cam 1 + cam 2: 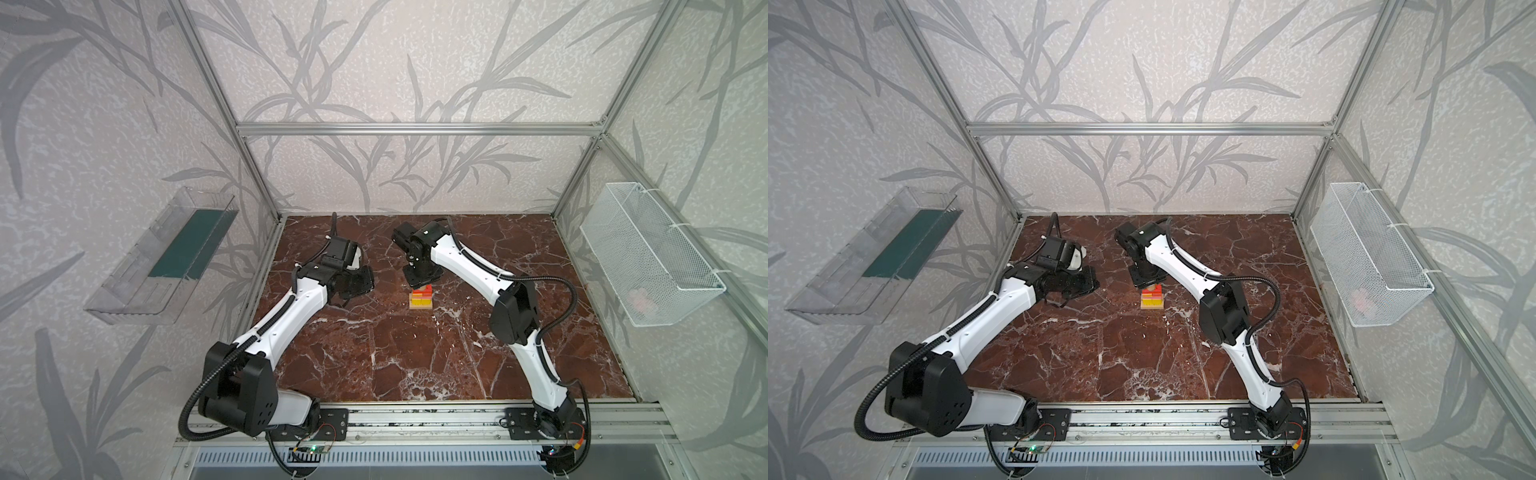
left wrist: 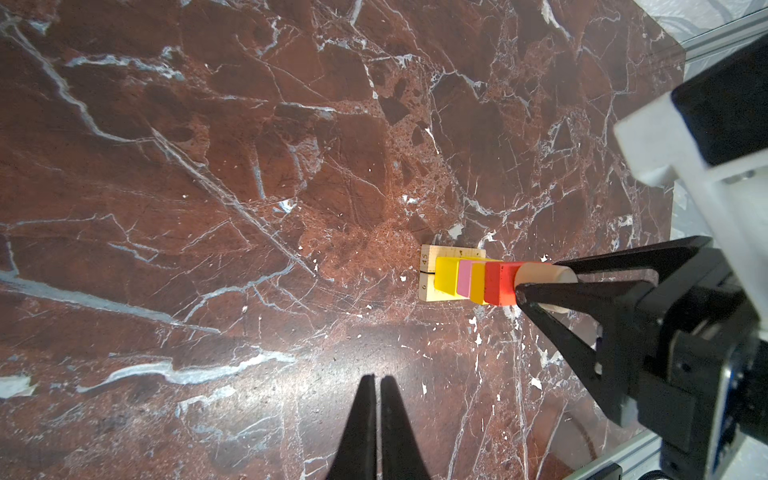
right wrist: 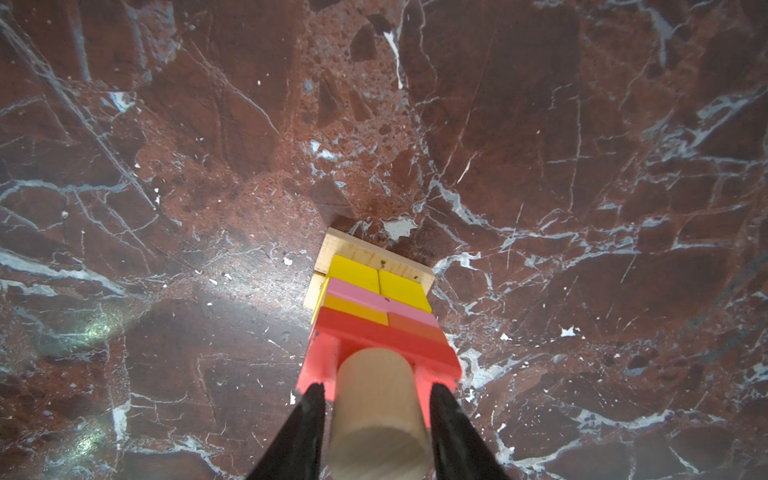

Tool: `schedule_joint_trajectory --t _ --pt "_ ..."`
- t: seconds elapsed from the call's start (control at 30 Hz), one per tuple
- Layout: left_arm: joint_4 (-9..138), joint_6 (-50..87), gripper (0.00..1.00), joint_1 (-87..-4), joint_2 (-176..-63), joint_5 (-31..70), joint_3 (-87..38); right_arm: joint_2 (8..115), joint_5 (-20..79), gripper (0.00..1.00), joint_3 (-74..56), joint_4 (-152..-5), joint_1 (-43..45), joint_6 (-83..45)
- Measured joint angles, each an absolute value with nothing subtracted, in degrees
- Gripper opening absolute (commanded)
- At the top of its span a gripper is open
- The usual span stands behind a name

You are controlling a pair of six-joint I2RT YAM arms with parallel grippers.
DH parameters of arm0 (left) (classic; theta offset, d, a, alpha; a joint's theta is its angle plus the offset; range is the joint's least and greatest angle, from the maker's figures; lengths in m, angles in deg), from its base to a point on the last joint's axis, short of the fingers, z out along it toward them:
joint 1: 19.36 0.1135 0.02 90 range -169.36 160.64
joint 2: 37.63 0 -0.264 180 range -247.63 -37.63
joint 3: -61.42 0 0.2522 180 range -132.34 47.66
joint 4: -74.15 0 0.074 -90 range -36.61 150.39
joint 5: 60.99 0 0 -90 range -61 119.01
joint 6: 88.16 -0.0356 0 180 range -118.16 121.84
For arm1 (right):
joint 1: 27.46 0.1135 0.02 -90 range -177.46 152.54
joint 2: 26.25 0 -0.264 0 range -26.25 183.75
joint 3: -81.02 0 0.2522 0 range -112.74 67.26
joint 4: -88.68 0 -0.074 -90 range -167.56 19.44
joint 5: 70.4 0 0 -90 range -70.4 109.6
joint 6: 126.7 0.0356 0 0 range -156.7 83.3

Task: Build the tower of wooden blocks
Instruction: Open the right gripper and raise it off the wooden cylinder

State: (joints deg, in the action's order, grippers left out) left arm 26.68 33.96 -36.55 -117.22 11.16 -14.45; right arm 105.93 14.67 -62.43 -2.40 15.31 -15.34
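Right claw (image 3: pixel 376 386) spread astride one tan cylinder (image 3: pixel 376 415), seemingly clear; left claw (image 2: pixel 377 377) pressed together; two yellow cubes (image 3: pixel 357 268) half-hidden.

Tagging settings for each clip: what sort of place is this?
Probably a lab robot cell, not a home: an aluminium frame with wallpapered panels, the left arm and right arm bolted to a rail, and a mesh basket on the side wall.
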Motion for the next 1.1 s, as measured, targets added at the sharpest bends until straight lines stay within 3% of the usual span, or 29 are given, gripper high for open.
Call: schedule_joint_trajectory --t 0.37,0.73,0.93,1.1 --pt "26.83 33.96 0.06 -36.55 -117.22 11.03 -14.45 105.95 14.28 0.56 -62.54 -2.25 15.13 -15.23" --pt "26.13 33.83 0.07 -36.55 -116.79 11.57 -14.47 105.01 12.01 0.60 -62.76 -1.74 14.87 -14.29" --pt "23.03 33.04 0.10 -36.53 -115.65 14.35 -16.22 98.85 9.08 0.65 -62.26 -1.64 14.80 -14.22" --pt "19.83 31.71 0.18 -36.49 -113.73 17.58 -19.95 86.41 6.48 0.68 -54.76 -5.29 14.34 -14.33"
